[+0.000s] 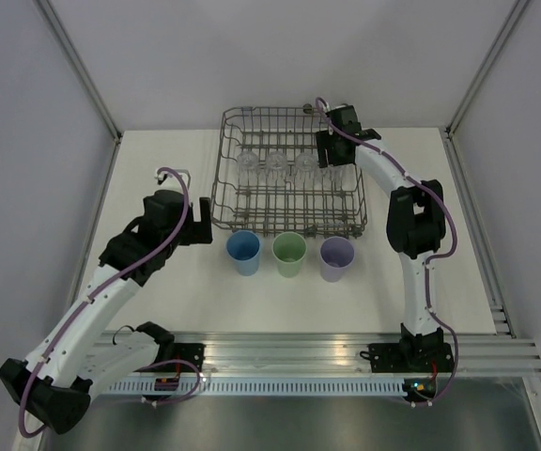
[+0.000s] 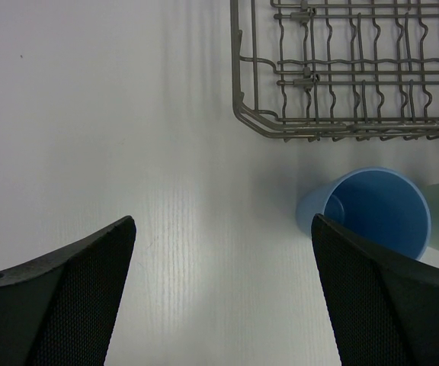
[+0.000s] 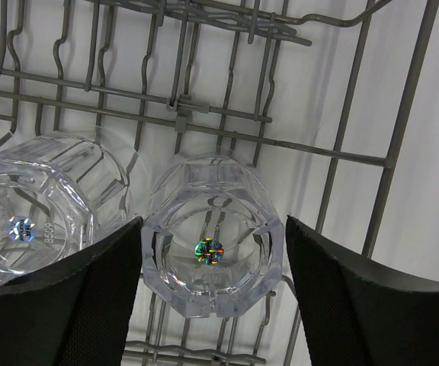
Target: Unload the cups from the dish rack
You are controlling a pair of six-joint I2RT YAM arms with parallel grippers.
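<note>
While three colored cups (image 1: 289, 254) stand on the table (image 2: 90, 114) beside the dish rack (image 1: 222, 178), we go for the clear glasses (image 1: 277, 162) inside it; our right claw (image 3: 213, 229) sits around the end glass (image 3: 213, 263), but we cannot tell if it squeezes yet; our left claw (image 2: 223, 221) hangs wide open; next, squeeze softly and lift straight up.

Left tool (image 2: 223, 219) hangs wide open, pointing down; right tool (image 3: 213, 221) reaches far forward, jaws apart, possibly already gripping.
</note>
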